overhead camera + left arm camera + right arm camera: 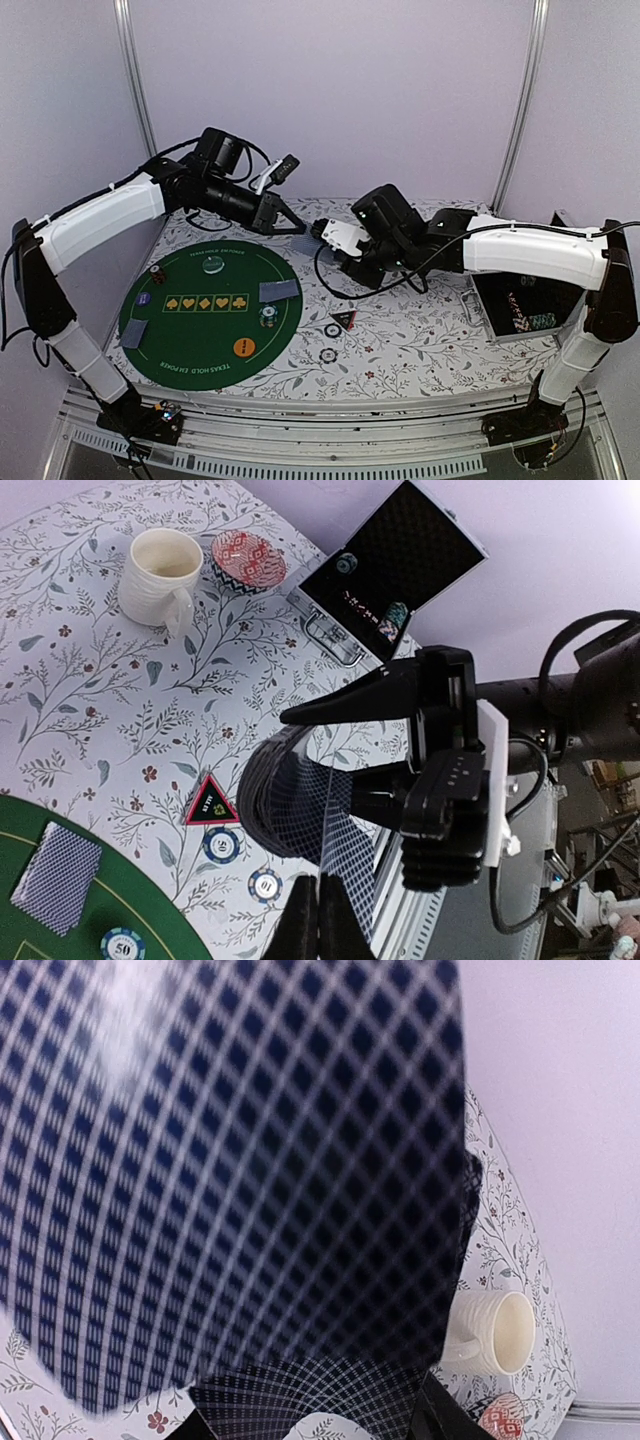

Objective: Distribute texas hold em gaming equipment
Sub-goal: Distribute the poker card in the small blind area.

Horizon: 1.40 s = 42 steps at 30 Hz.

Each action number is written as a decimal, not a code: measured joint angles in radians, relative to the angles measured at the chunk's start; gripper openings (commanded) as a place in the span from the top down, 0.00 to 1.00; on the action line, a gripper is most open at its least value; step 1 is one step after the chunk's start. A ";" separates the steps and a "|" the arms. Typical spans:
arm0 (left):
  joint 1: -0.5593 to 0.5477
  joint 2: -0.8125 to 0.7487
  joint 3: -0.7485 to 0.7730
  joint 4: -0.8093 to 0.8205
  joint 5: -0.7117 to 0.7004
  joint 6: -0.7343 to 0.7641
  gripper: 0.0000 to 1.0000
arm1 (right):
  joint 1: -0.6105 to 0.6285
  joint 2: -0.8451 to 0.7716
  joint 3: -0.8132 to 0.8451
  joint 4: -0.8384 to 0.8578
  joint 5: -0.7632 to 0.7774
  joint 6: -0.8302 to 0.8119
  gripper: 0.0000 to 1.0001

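Note:
My left gripper (296,227) (318,905) reaches over the back of the table and is shut on the edge of one grey-blue-backed playing card (365,855) (230,1160). That card sticks out of a bent deck (285,800) (310,1395), and my right gripper (330,238) (320,765) (305,1430) is shut on the deck. On the green round mat (190,355) lie dealt cards (280,290) (135,333) (60,875), poker chips (267,318), an orange button (243,347) and a clear disc (212,265). The triangular marker (345,320) (211,802) and two chips (221,844) (265,884) lie on the floral cloth.
An open chip case (520,305) (390,570) stands at the right. A cream mug (160,575) (495,1330) and a red-patterned dish (248,560) sit near it. Cables hang under the right arm (520,250).

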 measured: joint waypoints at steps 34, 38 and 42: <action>0.918 -0.740 -0.828 -0.172 -0.394 -0.555 1.00 | -0.043 -0.152 -0.217 0.189 -0.039 -0.037 0.55; 0.981 -0.835 -0.946 -0.116 -0.456 -0.669 1.00 | -0.048 -0.171 -0.219 0.204 -0.052 -0.039 0.55; 1.013 -0.863 -1.064 -0.061 -0.466 -0.764 1.00 | -0.049 -0.180 -0.220 0.214 -0.058 -0.039 0.55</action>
